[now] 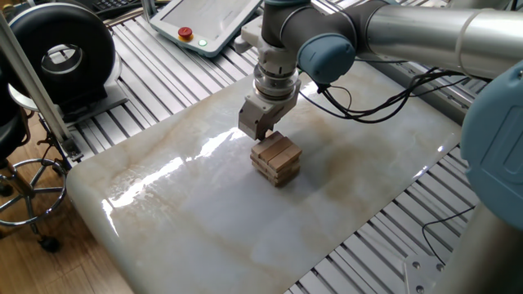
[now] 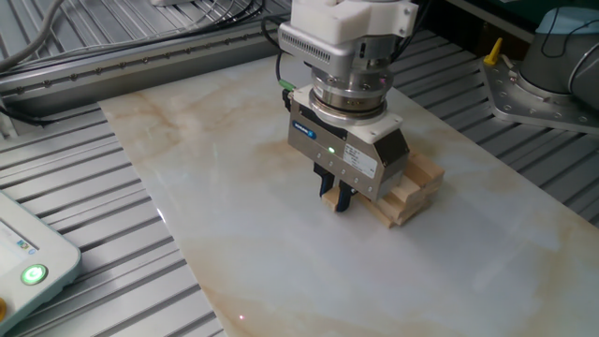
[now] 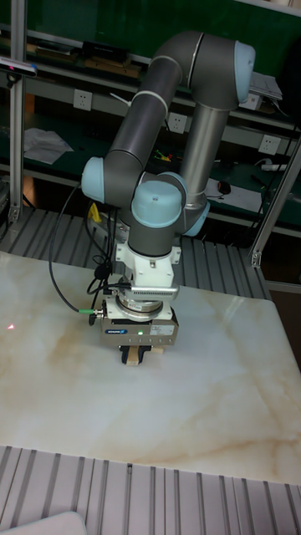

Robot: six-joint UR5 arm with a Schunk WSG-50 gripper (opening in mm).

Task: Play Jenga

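Observation:
The Jenga stack (image 1: 275, 158) is a short pile of tan wooden blocks in crossed layers, standing mid-table on the marble top. In the other fixed view the Jenga stack (image 2: 412, 187) shows behind the gripper body, with some block ends sticking out to the right. My gripper (image 1: 262, 133) points straight down at the stack's far-left top corner. Its dark fingers are closed on a tan block just above the table. Another tan block edge (image 2: 326, 191) shows right beside my gripper (image 2: 343, 198); I cannot tell whether they touch. In the tall view my gripper (image 3: 137, 356) hides most of the stack.
A teach pendant (image 1: 204, 20) lies at the back on the ribbed aluminium frame. A black round device (image 1: 57, 53) and a stool (image 1: 24, 188) stand at the left. The marble slab (image 1: 204, 212) ends on slatted rails on most sides. A black cable (image 1: 384, 102) hangs off the arm.

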